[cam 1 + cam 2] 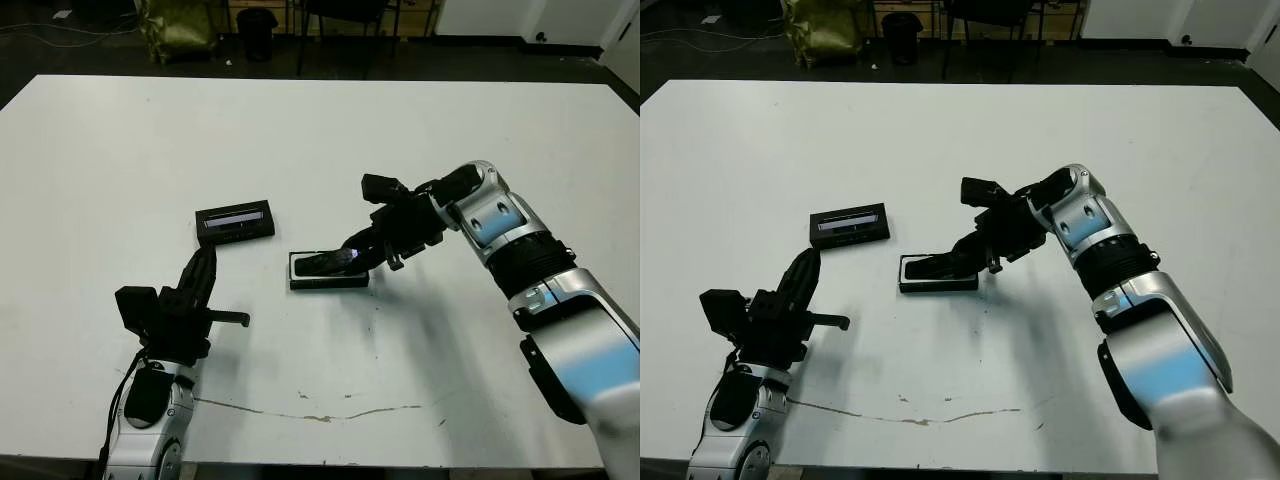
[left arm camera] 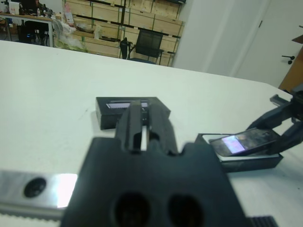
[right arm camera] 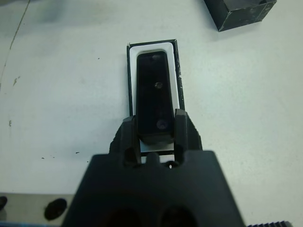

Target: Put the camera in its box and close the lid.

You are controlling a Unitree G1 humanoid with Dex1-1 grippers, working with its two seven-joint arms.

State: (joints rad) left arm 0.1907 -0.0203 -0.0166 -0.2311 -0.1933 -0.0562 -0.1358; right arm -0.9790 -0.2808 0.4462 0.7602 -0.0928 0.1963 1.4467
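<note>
The right hand (image 3: 155,124) grasps the slim black bar-shaped camera (image 3: 153,94) by one end, one black finger on each long side. This grip leaves the rest of the camera free, so its far end can go into the tray first. The camera is tilted: the far end is down inside the small shallow black box with the white lining (image 3: 175,71), and the held end is above the near wall of the box. In the right wrist view the camera lies in line with the white recess, so it seems ready to be lowered flat, but it is not yet seated.

The flat black rectangular lid with a pale glossy strip (image 1: 235,222) lies apart from the box, on the white counter (image 1: 330,130), on the side of the left arm. I think it waits there so that the box is open while the camera goes in.

The left hand (image 1: 200,272) is held in the air near the front edge of the counter, pointing toward the lid. It holds nothing and its fingers are nearly together. It is probably placed there to take the lid afterwards.
</note>
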